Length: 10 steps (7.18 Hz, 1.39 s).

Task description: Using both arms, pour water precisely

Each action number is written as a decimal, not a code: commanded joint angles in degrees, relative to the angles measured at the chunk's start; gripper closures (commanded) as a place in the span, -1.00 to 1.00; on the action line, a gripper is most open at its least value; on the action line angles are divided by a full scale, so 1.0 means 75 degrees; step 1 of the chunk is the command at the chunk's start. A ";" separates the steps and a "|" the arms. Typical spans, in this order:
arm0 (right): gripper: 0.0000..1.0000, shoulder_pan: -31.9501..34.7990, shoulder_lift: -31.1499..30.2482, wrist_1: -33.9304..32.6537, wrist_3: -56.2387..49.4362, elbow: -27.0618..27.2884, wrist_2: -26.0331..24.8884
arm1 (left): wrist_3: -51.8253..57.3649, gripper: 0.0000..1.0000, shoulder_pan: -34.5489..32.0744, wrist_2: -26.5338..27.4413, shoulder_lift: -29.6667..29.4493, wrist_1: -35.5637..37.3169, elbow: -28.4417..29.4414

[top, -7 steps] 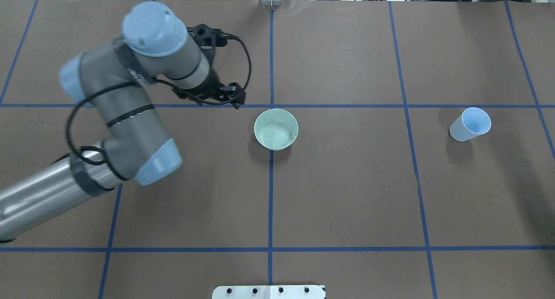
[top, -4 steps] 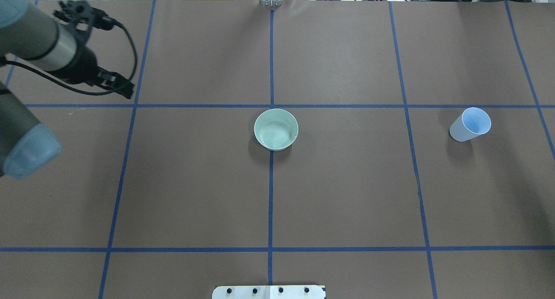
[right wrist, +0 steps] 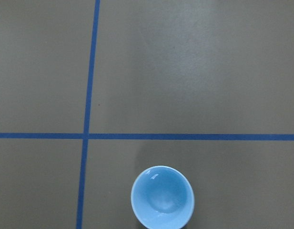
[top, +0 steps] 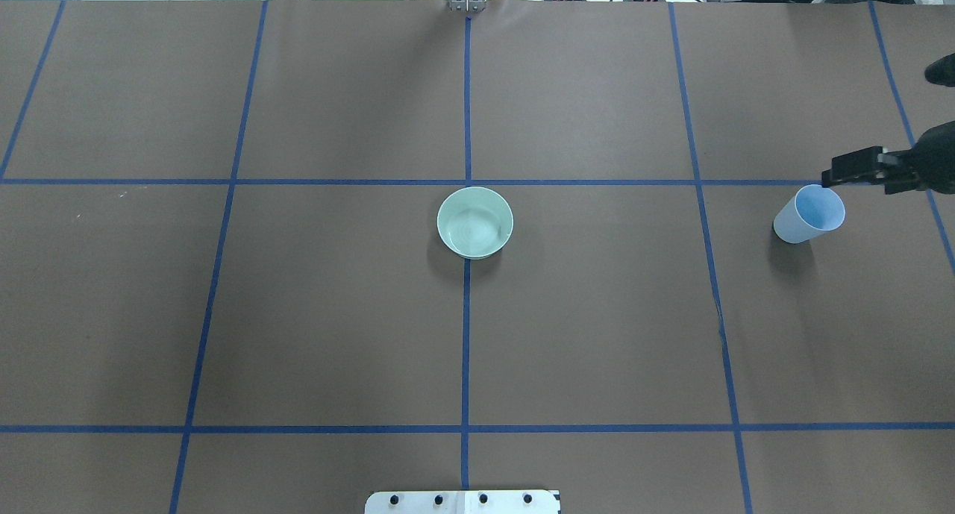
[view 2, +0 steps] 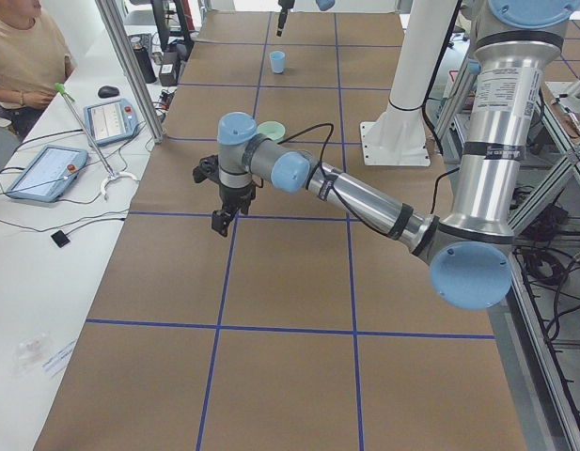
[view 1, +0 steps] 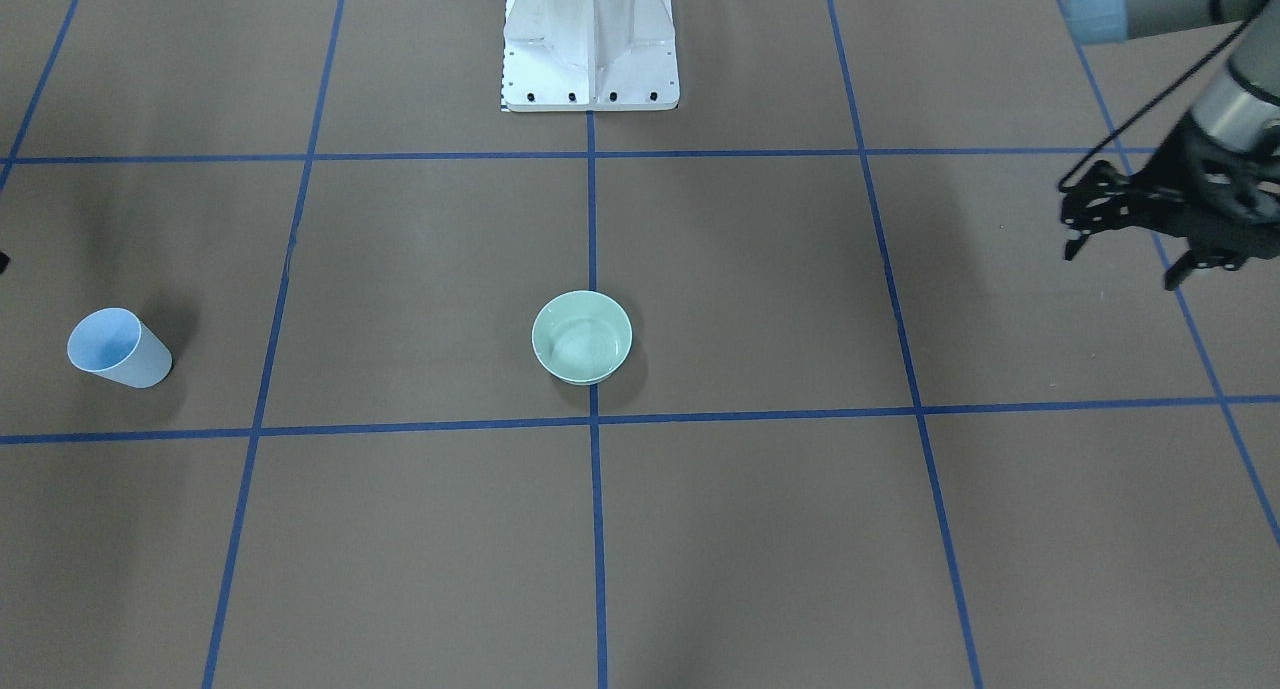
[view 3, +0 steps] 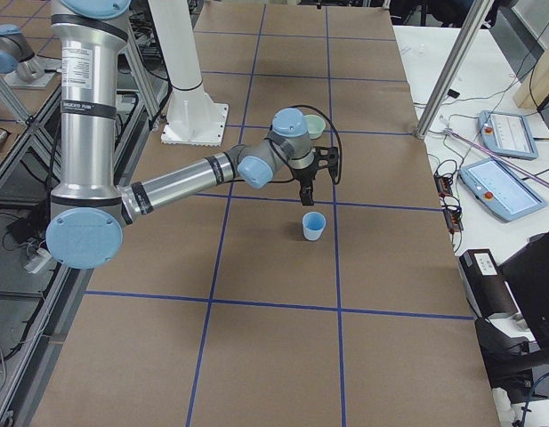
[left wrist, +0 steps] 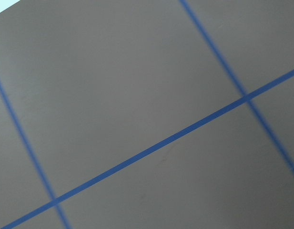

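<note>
Table: brown paper surface ruled into squares by blue tape, probably to fix repeatable positions for the vessels. Left arm: reaches out over its own end of the table, well apart from both vessels; its wrist camera sees only paper and tape, and it is still moving. Right arm: stretched low toward its own end of the table, wrist turned down so that its camera looks straight into the cup. Pedestal: white flanged base bolted at the robot's edge, on the centre tape line. Left gripper: fingers spread, holding nothing. Right gripper: hangs just behind and above the cup without touching it, placed as if for a side grasp; it carries nothing, and its jaws stand wide open. Bowl: pale green, upright at the table's centre on the tape line, within equal reach of both arms, likely the receiving vessel. Cup: light blue, upright, standing free on the robot's right; a small glint at its bottom, contents uncertain. Water: none to be seen in the bowl.
</note>
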 commanded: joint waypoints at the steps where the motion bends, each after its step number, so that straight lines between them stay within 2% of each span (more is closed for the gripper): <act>1: -0.99 -0.1927 -0.0233 0.0004 0.2170 0.0483 -0.2578 | 0.0436 -1.00 -0.0786 0.0000 0.0464 -0.0330 0.0746; 3: -0.98 -0.2739 -0.1180 0.0016 0.3284 0.0694 -0.4501 | 0.0413 -1.00 -0.0788 0.0000 0.0499 -0.0415 0.0795; 4: -0.98 -0.3358 -0.1312 -0.0031 0.4254 0.0672 -0.5694 | 0.0413 -1.00 -0.0800 0.0000 0.0499 -0.0426 0.0795; 5: -0.98 -0.3816 -0.1372 -0.0054 0.5041 0.0637 -0.6576 | 0.0424 -1.00 -0.0800 0.0000 0.0604 -0.0426 0.0760; 7: -0.99 -0.4556 -0.1302 -0.0066 0.5760 -0.0145 -0.8335 | 0.0436 -1.00 -0.0811 -0.0012 0.0686 -0.0450 0.0725; 8: -0.99 -0.4780 -0.1198 -0.0055 0.5972 -0.0555 -0.8993 | 0.0424 -1.00 -0.0811 -0.0024 0.0722 -0.0531 0.0725; 10: -0.99 -0.4864 -0.0719 -0.0066 0.5974 -0.1142 -0.9395 | 0.0436 -1.00 -0.0811 -0.0035 0.0781 -0.0555 0.0725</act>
